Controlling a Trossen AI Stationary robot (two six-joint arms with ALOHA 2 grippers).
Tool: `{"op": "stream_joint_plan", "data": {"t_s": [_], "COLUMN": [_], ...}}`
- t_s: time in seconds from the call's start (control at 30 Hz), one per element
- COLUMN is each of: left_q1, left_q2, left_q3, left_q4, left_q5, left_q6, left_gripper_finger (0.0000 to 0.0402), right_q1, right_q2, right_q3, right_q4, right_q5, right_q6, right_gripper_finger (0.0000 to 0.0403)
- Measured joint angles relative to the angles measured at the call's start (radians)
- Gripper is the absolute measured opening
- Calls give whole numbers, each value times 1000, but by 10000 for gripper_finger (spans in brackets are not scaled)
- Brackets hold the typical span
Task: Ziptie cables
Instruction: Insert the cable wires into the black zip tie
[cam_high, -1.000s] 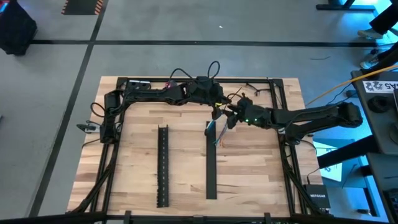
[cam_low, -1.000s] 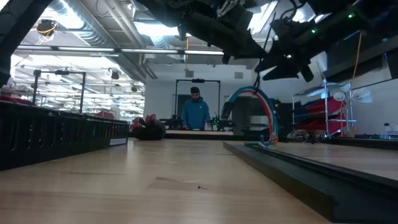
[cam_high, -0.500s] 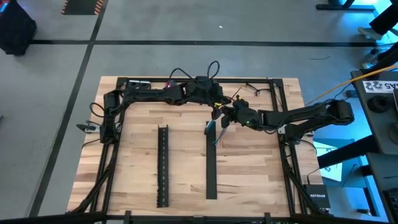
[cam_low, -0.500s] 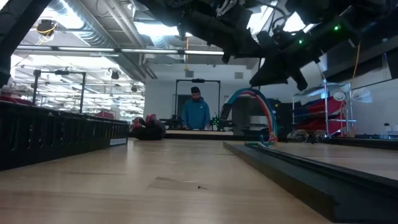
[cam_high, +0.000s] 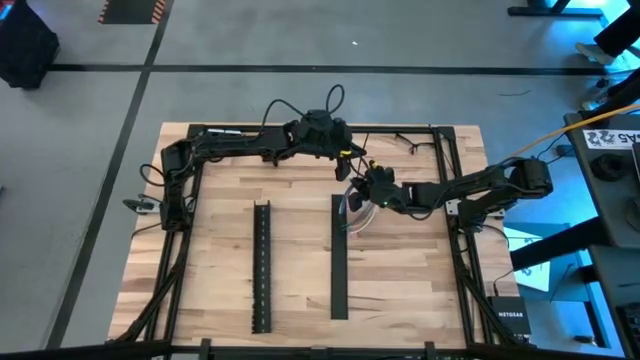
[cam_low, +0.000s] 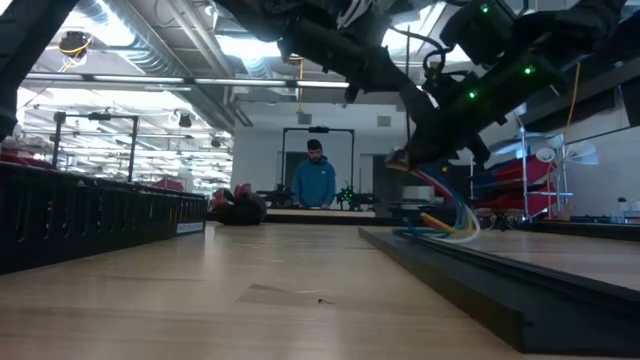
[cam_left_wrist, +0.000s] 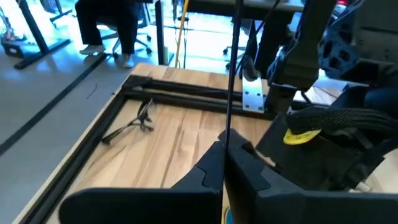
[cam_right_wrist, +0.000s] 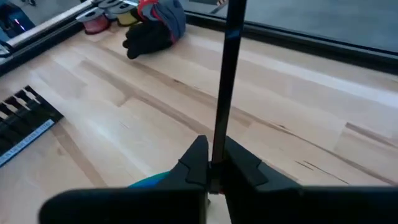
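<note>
The right gripper (cam_high: 362, 186) is held low over the far end of the flat black strip (cam_high: 339, 270), near the table's (cam_high: 230, 260) middle. Its fingers (cam_right_wrist: 198, 158) are pinched on a thin dark ziptie (cam_right_wrist: 225, 74). The cables (cam_low: 445, 215) lie bunched just beneath it, resting on that strip's end. The left gripper (cam_high: 345, 152) is raised nearby, toward the far edge, its fingers (cam_left_wrist: 214, 165) also clamped on a thin dark strap (cam_left_wrist: 231, 74).

Red, blue, yellow and white cables (cam_low: 447, 215) droop over a pale wood-grain table (cam_high: 290, 250) beside a black slotted channel (cam_high: 262, 265).
</note>
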Motion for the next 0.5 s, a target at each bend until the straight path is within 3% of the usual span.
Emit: {"op": "stream_joint_plan", "data": {"t_s": [0.13,0.3,0.5], "left_q1": [-5,1,4], "left_q2": [-9,-104,-156], "left_q3": [9,24,9], "left_q4": [-50,-174,-419], "left_q5": [-2,-4,-4], "left_q6": [36,61,79], "left_gripper_finger": [10,66,141], "right_q1": [1,3,2], "right_q2": [-4,-8,-40], "right_q3": [7,74,241], "right_q4": [-1,-92,-453], "right_q5": [-20,-66,-60], "right_q6": [-8,-90,-186], "right_gripper_finger": [63,106,161]}}
